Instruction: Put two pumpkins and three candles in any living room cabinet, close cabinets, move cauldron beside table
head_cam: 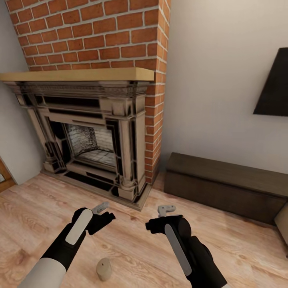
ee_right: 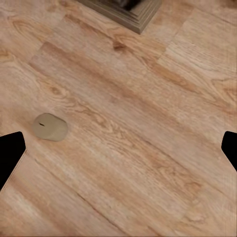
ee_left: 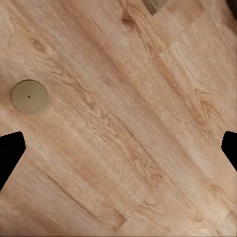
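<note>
Candle [head_cam: 104, 269]: one short, round, off-white stub stands upright on the wooden floor [head_cam: 132, 256], between the two arms and nearest the camera; no label or writing can be read on it. From the left wrist its flat round top [ee_left: 29, 96] shows a tiny wick dot. Left pincer [head_cam: 100, 208] and right pincer [head_cam: 166, 209] hang above the boards, both spread wide and empty. Beyond stands the fireplace [head_cam: 92, 140]; the low dark-brown cabinet [head_cam: 224, 188] sits closed against the wall.

Candle [ee_right: 50, 127] upright on wood floor [ee_right: 148, 148]
</note>
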